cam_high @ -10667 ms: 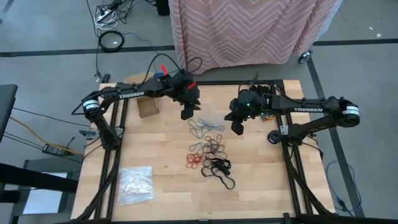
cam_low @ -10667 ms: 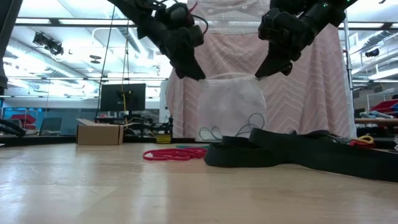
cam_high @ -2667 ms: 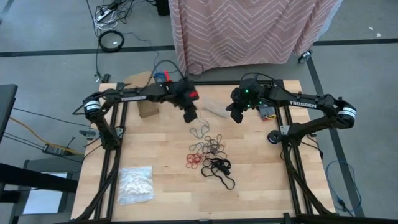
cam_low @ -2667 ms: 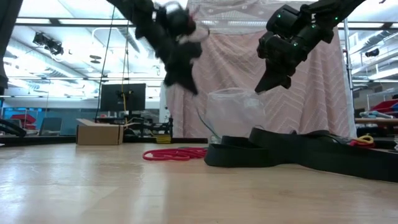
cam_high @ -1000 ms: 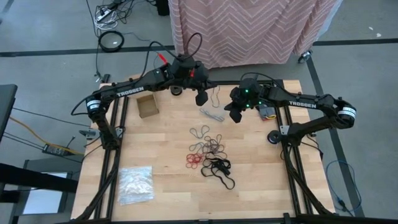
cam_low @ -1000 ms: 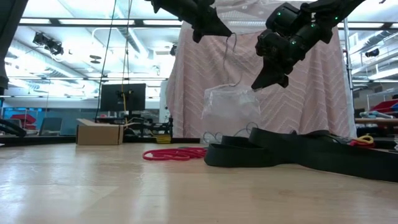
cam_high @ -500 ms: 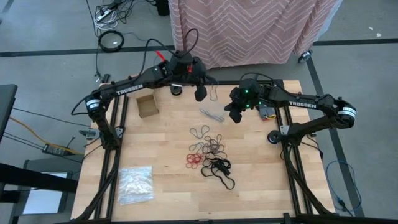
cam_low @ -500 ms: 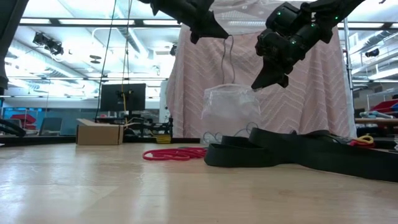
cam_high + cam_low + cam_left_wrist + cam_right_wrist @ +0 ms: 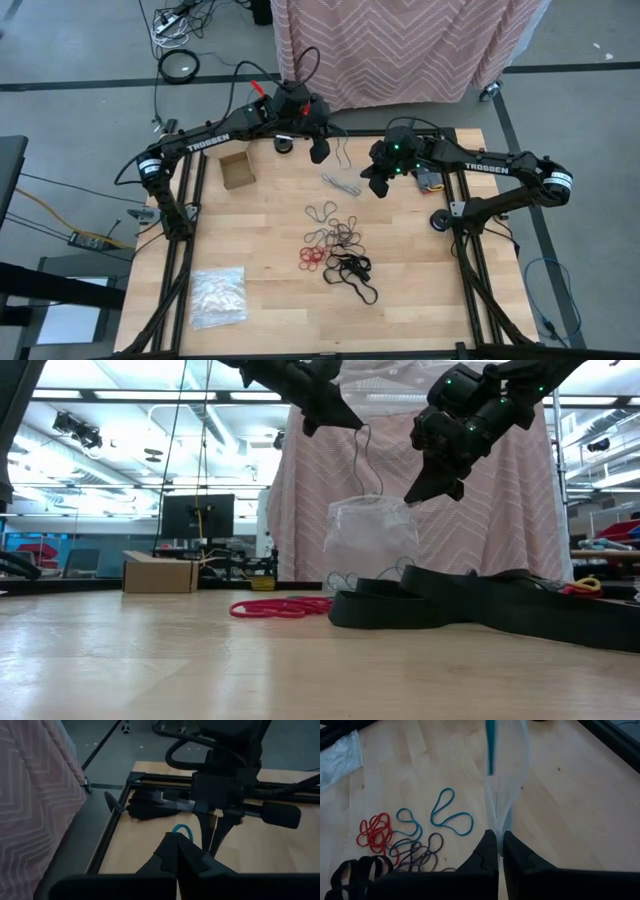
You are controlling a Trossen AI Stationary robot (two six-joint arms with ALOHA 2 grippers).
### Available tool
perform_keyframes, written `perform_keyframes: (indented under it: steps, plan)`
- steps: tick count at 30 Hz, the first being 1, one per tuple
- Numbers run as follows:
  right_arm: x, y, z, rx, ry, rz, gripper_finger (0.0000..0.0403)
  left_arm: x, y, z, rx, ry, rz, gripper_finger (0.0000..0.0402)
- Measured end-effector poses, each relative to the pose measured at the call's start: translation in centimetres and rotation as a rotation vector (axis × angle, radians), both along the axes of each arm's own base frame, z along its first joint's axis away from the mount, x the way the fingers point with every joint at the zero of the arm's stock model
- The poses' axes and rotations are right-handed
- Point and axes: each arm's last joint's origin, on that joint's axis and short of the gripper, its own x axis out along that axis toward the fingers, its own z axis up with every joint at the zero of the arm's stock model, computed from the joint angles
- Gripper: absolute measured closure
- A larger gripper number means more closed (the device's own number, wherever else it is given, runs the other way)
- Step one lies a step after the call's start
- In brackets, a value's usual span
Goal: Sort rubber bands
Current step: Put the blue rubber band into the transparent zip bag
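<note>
Left tool (image 9: 345, 420) raised at the surface's (image 9: 420, 290) far edge, closed on a teal rubber band (image 9: 181, 830) that hangs over the clear plastic bag (image 9: 372, 540). Right tool (image 9: 418, 490) closed on the bag's rim, holding it up. Remaining rubber bands (image 9: 335, 245) lie mid-surface: teal, purple, red, black

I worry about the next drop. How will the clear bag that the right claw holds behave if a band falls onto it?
The clear bag probably gives way: it hangs crumpled from the shut right claw. It looks light, so the teal band dangling from the left claw may swing it.
</note>
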Motion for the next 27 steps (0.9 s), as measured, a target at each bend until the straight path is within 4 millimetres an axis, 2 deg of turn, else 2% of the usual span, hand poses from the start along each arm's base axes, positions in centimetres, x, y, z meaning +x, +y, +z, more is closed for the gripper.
perform_keyframes:
  steps: [5,11,17,27]
  plan:
    - [0.0,0.0,0.0,-0.002,-0.002,0.000,0.0403,0.3,0.1,-0.5,-0.007,0.015,-0.006,0.0401]
    - [0.1,-0.1,0.1,-0.010,-0.016,-0.003,0.0403,2.0,0.1,-4.2,-0.067,0.152,-0.052,0.0401]
    - [0.1,-0.1,0.1,-0.009,-0.016,-0.003,0.0403,3.5,0.0,-6.4,-0.075,0.181,-0.081,0.0401]
    - [0.1,-0.1,0.2,-0.014,-0.023,-0.007,0.0403,3.4,-0.2,-8.4,-0.151,0.295,-0.143,0.0393]
